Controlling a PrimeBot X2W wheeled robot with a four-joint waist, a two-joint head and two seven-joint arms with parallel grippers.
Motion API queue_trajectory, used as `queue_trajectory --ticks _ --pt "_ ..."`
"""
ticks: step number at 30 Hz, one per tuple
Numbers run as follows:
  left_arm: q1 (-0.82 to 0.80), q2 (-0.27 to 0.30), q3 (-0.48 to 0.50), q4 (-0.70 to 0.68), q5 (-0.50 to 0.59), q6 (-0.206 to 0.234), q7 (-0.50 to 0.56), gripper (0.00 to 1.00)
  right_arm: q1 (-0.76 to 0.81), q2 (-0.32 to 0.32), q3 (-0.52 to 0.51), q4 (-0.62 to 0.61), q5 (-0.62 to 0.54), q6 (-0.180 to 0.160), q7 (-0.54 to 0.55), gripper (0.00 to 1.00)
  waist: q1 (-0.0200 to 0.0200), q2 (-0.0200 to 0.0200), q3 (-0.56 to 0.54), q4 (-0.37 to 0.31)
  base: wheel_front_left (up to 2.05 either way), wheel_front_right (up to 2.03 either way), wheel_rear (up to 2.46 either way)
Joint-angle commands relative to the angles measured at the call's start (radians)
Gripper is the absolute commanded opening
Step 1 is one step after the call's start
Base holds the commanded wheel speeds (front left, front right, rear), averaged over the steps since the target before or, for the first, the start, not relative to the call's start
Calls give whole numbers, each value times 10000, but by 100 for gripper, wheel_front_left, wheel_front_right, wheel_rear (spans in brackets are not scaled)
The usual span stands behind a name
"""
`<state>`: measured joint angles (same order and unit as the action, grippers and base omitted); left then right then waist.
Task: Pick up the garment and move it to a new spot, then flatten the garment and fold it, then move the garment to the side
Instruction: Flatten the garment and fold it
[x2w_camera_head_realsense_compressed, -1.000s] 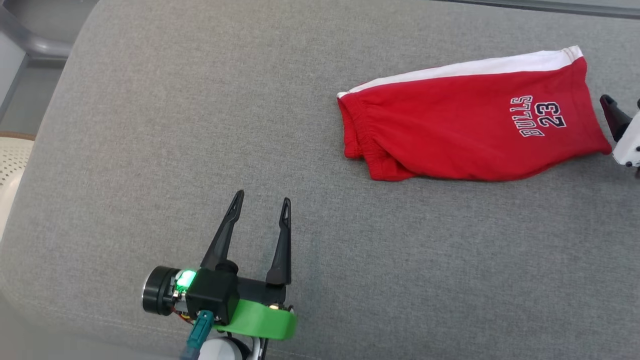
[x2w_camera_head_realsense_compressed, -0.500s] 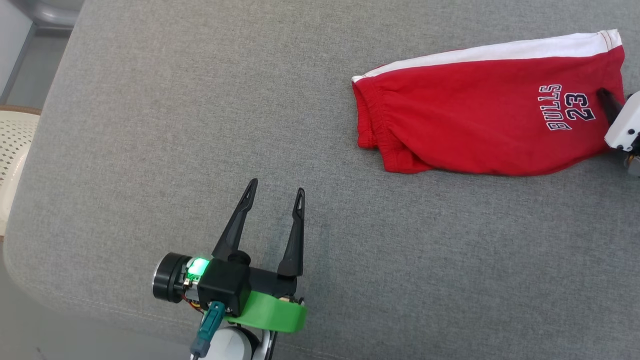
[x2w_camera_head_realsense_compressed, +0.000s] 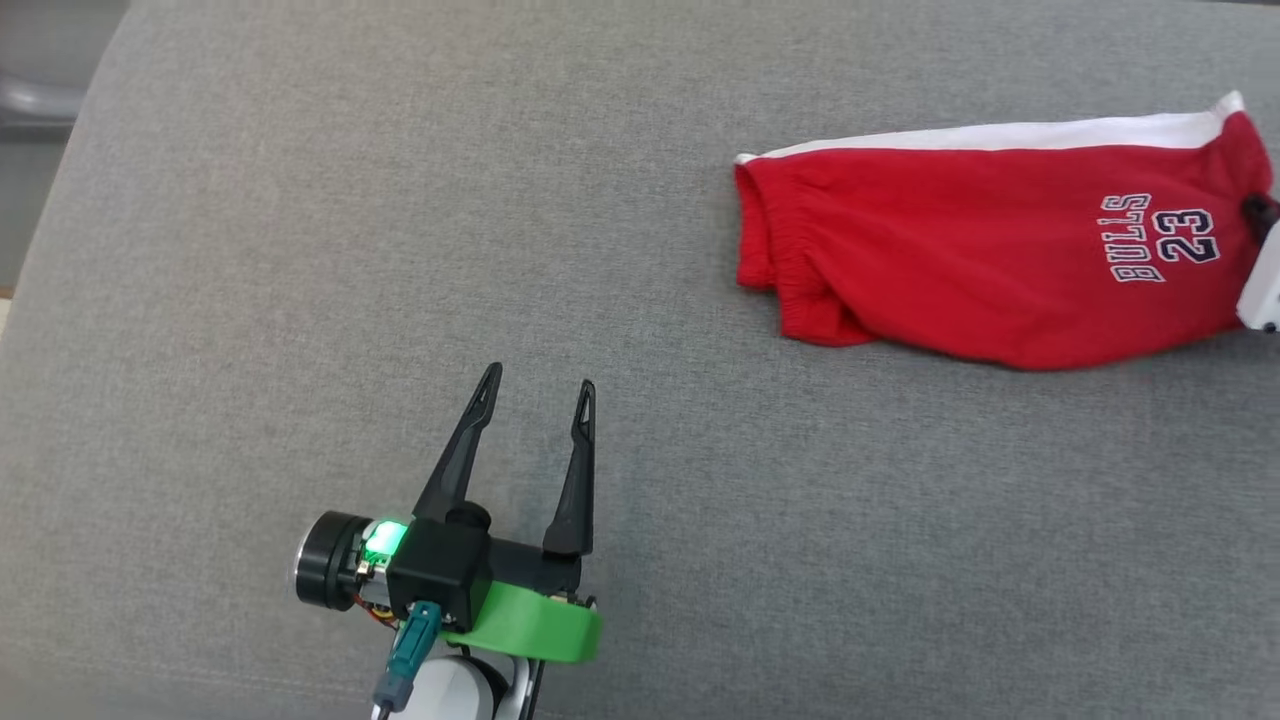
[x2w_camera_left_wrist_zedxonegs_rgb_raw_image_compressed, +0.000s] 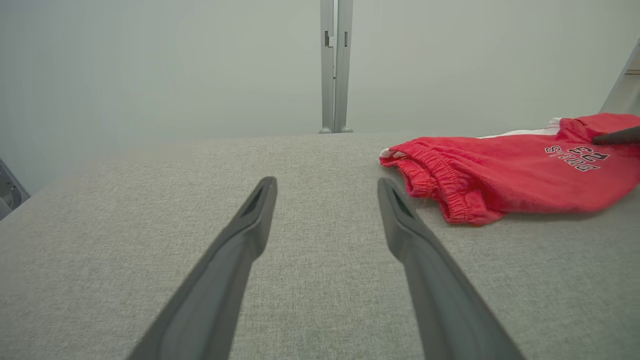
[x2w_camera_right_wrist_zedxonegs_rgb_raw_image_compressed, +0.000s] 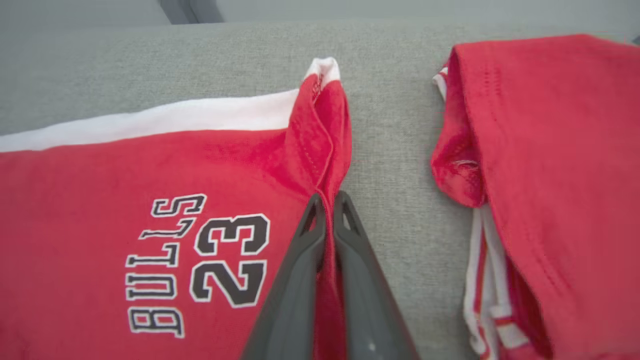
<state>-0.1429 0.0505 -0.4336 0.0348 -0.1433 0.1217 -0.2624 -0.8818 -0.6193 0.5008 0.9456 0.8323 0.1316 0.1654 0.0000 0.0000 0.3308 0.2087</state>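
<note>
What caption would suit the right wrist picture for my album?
The robot's right hand pinches the hem of red-and-white Bulls 23 shorts on a grey fabric surface, beside another red garment.

two red garments: the red shorts (x2w_camera_right_wrist_zedxonegs_rgb_raw_image_compressed: 150, 165) with lettering, and a second red garment (x2w_camera_right_wrist_zedxonegs_rgb_raw_image_compressed: 560, 150). two grippers: the left gripper (x2w_camera_head_realsense_compressed: 540, 378) and right gripper (x2w_camera_right_wrist_zedxonegs_rgb_raw_image_compressed: 327, 198). one grey fabric surface (x2w_camera_head_realsense_compressed: 300, 250).

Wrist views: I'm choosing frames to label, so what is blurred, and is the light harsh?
Left wrist view: left gripper soft toward the bottom edge, red shorts sharp; right wrist view: right gripper blurred low down, BULLS 23 print crisp; both wrist views evenly lit, no glare.
</note>
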Motion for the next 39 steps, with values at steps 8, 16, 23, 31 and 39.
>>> queue_trajectory --ticks 8,16,23,31,39 --pt "154 8 92 132 97 -135 -26 100 -208 -538 183 -481 -700 -21 58 0 0 0 -568 -749 0 0 0" --pt "306 8 64 236 49 -158 -27 100 -534 -33 401 -1244 -1301 -21 177 0 0 0 -931 -620 0 0 0" --pt "465 8 -41 251 -154 -3 -27 100 -575 751 580 -2203 -1661 -21 722 0 0 0 -1283 -271 0 0 0" --pt "582 8 -203 276 -269 105 -27 100 -151 1563 744 -3043 -1655 -21 1545 0 0 0 -1540 169 0 0 0" --pt "521 8 -401 277 -399 154 -27 100 306 2451 773 -3176 -1488 -19 1876 0 0 0 -1417 451 0 0 0"
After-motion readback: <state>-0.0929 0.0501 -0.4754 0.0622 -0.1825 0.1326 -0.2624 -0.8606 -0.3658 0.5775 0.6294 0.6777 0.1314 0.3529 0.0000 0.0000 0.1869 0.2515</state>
